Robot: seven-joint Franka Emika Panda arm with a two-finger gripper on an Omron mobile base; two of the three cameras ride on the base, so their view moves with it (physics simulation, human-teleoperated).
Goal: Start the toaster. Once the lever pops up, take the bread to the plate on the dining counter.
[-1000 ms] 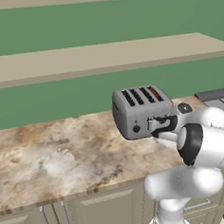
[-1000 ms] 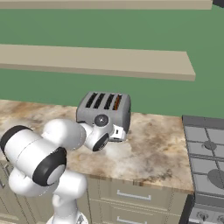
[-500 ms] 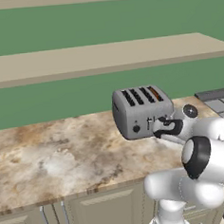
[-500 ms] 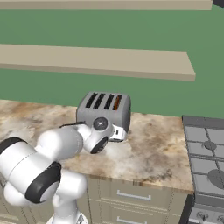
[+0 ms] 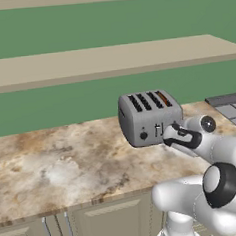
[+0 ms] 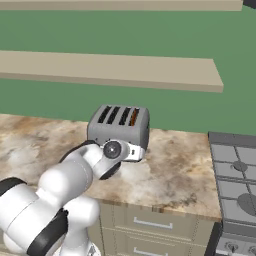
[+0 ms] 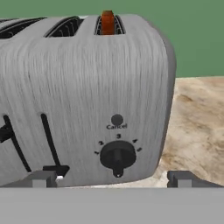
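Pincer (image 7: 111,178) spread wide, fingertips (image 7: 43,178) level with the lower front of the toaster (image 7: 83,100), holding nothing. Lever (image 7: 56,169) low in its slot just above the left fingertip; contact not discernible. Black knob (image 7: 117,157) between the two fingertips, small round "Cancel" button (image 7: 117,120) above it. Toaster (image 5: 149,116) standing upright on the marbled table (image 5: 58,165), nearer its back edge than its front, arm (image 5: 212,147) reaching its front face from the right end. Bread (image 7: 107,22) upright in the rightmost slot, orange-brown top just proud of the rim; same slice (image 6: 133,117) visible from the right base view. Stove (image 6: 235,180) at the table's right end. Beige shelf (image 5: 105,61) on the green wall beyond.
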